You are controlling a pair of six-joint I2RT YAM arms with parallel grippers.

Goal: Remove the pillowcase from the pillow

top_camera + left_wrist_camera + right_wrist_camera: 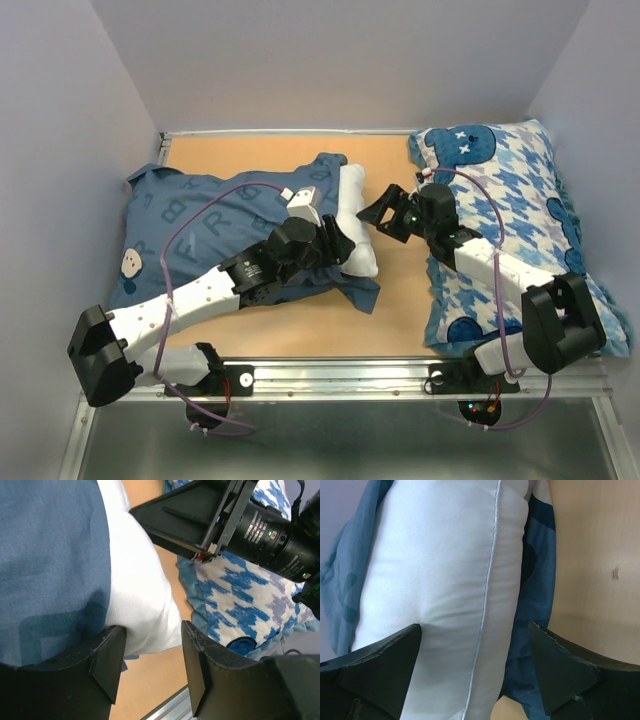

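Observation:
The slate-blue pillowcase (pixel 190 215) lies at the left of the table, with the white pillow (pixel 358 215) sticking out of its right end. My left gripper (pixel 338 243) is open at the pillow's exposed near corner; in the left wrist view (pixel 152 662) its fingers straddle the pillow (pixel 137 590) beside the pillowcase edge (pixel 50 565). My right gripper (pixel 377 214) is open just right of the pillow's end. In the right wrist view (pixel 475 670) the pillow (pixel 450 580) fills the gap between its fingers, with pillowcase fabric (pixel 537 585) beside it.
A blue-and-white houndstooth pillow (pixel 510 200) lies along the right side under the right arm; it also shows in the left wrist view (pixel 240 600). Bare wooden tabletop (pixel 400 300) lies between the two pillows. Grey walls enclose the table, and a metal rail (pixel 340 375) runs along the near edge.

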